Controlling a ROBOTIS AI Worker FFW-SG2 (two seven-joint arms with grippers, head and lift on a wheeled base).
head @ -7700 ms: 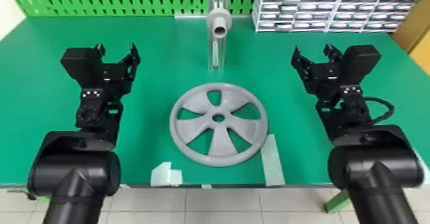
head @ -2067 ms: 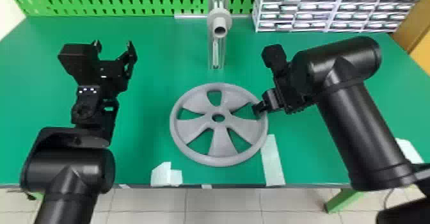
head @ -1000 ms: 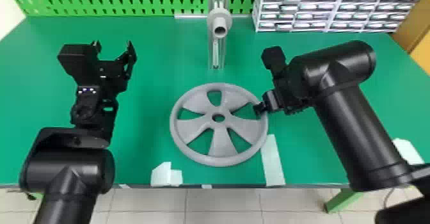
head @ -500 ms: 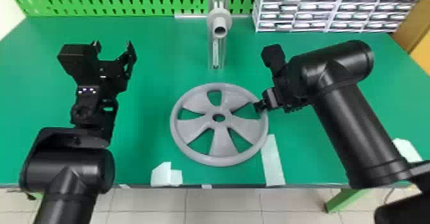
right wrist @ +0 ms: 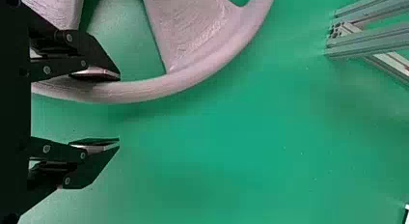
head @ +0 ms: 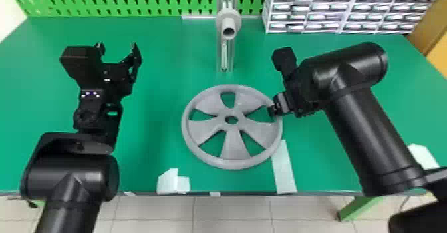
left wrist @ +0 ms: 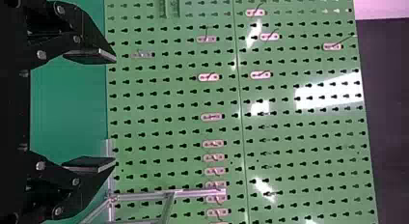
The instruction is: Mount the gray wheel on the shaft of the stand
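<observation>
Head view: gray wheel (head: 235, 145) lies flat on the green table (head: 159, 82), in front of the stand (head: 224, 57). Taking the wheel hub as clock center, the stand's shaft (head: 228, 29) is at 12 o'clock, well apart from the wheel, its open end facing my side. My right gripper (head: 272, 110) is at the wheel rim, between 2 and 3 o'clock, coming in from the outside, tilted down. Right wrist view has the right gripper (right wrist: 119, 109) with fingers apart, one over a gap between spokes, the other over the table outside the wheel; a stretch of rim shows between them, nearer the spoke-side finger. Can't tell if that finger touches the rim. My left gripper (head: 117, 46) is up at 10 o'clock, well apart from the wheel, fingers spread wide and pointing to 12. Left wrist view has the green pegboard (left wrist: 183, 98) past those fingertips. Rest, head view, same clock: white drawer unit (head: 332, 7) between 1 and 2, white tape strip (head: 283, 169) between 4 and 5 just beside the rim, white paper pieces (head: 169, 181) between 7 and 8 near the table's front edge.
</observation>
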